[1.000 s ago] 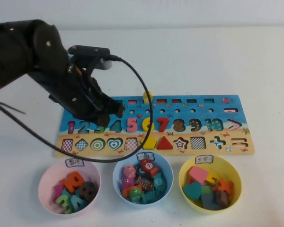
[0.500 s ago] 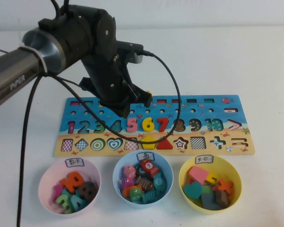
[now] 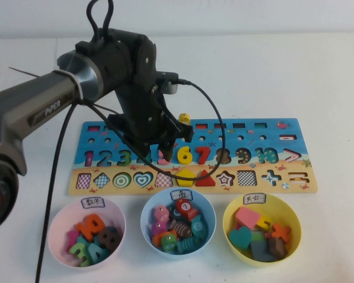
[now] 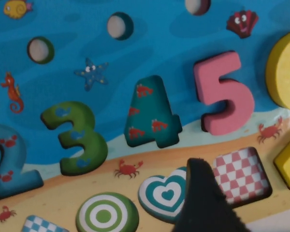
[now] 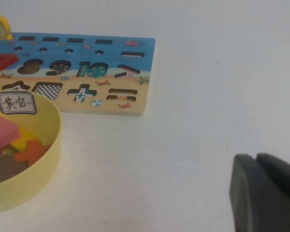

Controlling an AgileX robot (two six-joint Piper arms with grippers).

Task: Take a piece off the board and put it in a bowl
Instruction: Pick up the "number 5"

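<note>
The light-pink "5" (image 4: pixel 224 92) lies in its slot on the board (image 4: pixel 150 43), between the teal "4" and the yellow "6". In the high view the "5" (image 3: pixel 166 158) is partly hidden under my left gripper (image 3: pixel 159 151), which hangs low over the board's (image 3: pixel 236 139) number row. In the left wrist view the left gripper (image 4: pixel 249 203) is open and empty, its fingers (image 4: pixel 203 198) over the empty heart and checkered slots, just short of the "5". The pale-pink bowl (image 3: pixel 55 223) stands front left. My right gripper (image 5: pixel 256 157) is shut over bare table, right of the board (image 5: pixel 135 63).
A light-blue bowl (image 3: pixel 210 213) and a yellow bowl (image 3: pixel 292 213), both holding pieces, stand in front of the board beside the pink bowl. The yellow bowl (image 5: pixel 50 154) also shows in the right wrist view. The left arm's black cable loops over the board's middle.
My left arm has swung right from the board's left end and dropped lower, so its gripper now sits over the "5". The pieces and bowls have not moved.
</note>
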